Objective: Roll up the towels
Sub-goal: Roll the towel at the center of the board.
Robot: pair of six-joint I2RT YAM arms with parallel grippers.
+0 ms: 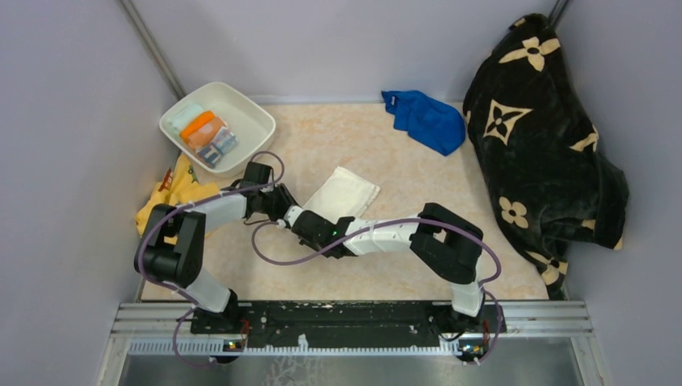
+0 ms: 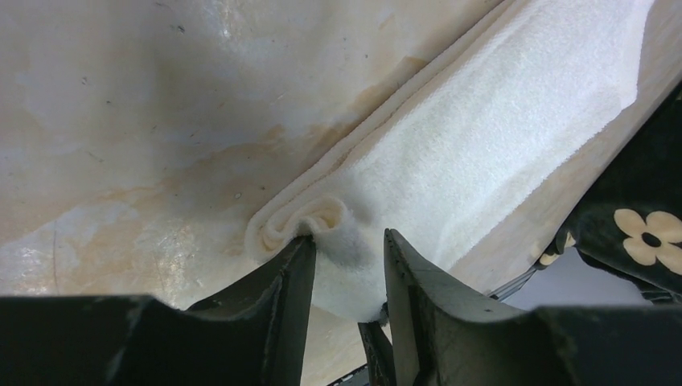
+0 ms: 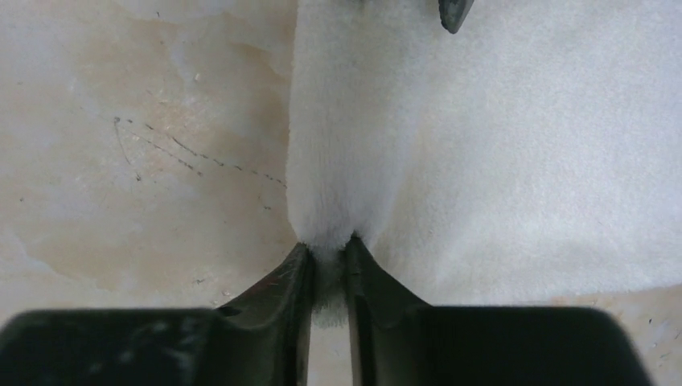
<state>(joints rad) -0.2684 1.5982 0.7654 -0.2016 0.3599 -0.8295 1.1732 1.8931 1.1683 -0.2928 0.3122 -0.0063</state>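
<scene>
On the tabletop point(image 1: 322, 133), left pincer point(image 2: 350, 241) is open and right pincer point(image 3: 328, 253) is pinching the cream-white towel point(image 1: 344, 191), its roll barely starting; blue towel point(image 1: 428, 121) beyond is waiting.

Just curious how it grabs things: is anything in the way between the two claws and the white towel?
Nothing visible. The left gripper is open around an edge of the white towel and the right gripper pinches the towel directly.

Bright, even light, soft glare on the table point(image 2: 209, 40), blurred near edges.
</scene>
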